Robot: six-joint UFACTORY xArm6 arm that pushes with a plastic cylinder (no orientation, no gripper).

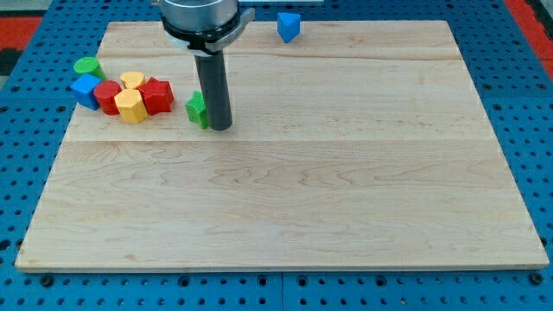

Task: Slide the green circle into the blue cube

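Note:
The green circle (pixel 87 66) lies at the board's left edge, touching the top of the blue cube (pixel 85 90) just below it. My tip (pixel 221 128) stands well to the view's right of both, against the right side of a second green block (pixel 197 108) whose shape I cannot make out. The rod hides part of that block.
A cluster sits right of the blue cube: a red circle (pixel 107 96), a yellow heart (pixel 132 81), a yellow block (pixel 130 107) and a red star-like block (pixel 156 94). A blue triangle-like block (pixel 289 26) lies near the board's top edge. The wooden board (pixel 346 190) rests on a blue pegboard.

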